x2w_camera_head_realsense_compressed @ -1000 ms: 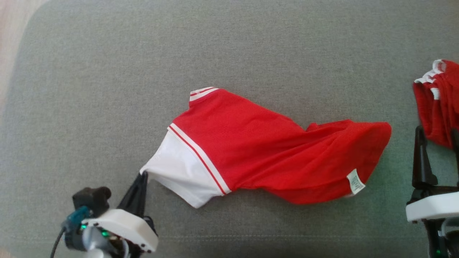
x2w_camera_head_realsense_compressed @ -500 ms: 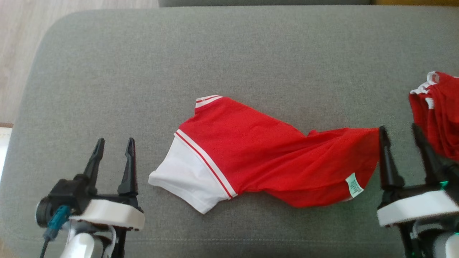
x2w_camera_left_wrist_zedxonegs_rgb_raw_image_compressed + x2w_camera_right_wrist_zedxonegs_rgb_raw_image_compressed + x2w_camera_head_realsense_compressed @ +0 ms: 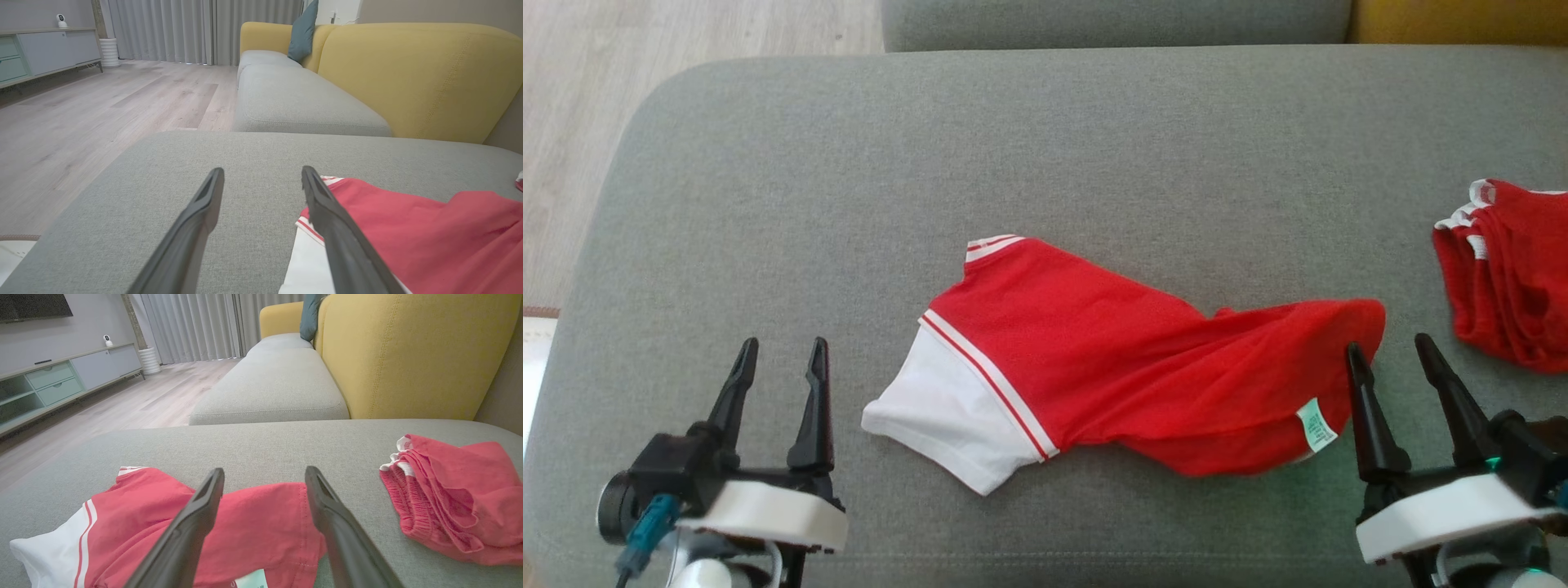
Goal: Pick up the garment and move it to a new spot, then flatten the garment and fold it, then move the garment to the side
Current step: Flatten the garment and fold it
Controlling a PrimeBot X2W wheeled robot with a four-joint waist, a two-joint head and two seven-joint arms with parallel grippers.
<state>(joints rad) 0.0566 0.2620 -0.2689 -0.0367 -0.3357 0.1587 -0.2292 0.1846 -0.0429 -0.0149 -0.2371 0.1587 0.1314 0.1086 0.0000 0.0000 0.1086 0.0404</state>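
The garment [image 3: 1127,359] is a red shirt with a white sleeve and red-and-white striped trim, lying twisted and wrinkled across the middle of the grey cushion [image 3: 1045,147]. Its white sleeve points to the lower left and a small label shows near its right end. My left gripper [image 3: 783,353] stands open to the left of the sleeve, apart from it. In the left wrist view the garment [image 3: 416,237] lies just right of the open left gripper [image 3: 261,175]. My right gripper [image 3: 1388,347] is open beside the shirt's right end. The right wrist view shows the garment [image 3: 253,526] under the open right gripper [image 3: 264,473].
A second red garment [image 3: 1511,273] with a white elastic edge lies bunched at the cushion's right side, also seen as red cloth [image 3: 453,494]. Beyond the cushion are a further grey seat [image 3: 294,102], a yellow backrest [image 3: 421,77] and wooden floor [image 3: 686,41] at the left.
My left gripper let go of the white sleeve, opened and drew back to the left. The right gripper came in beside the shirt's right end. The head camera pulled back and tilted.
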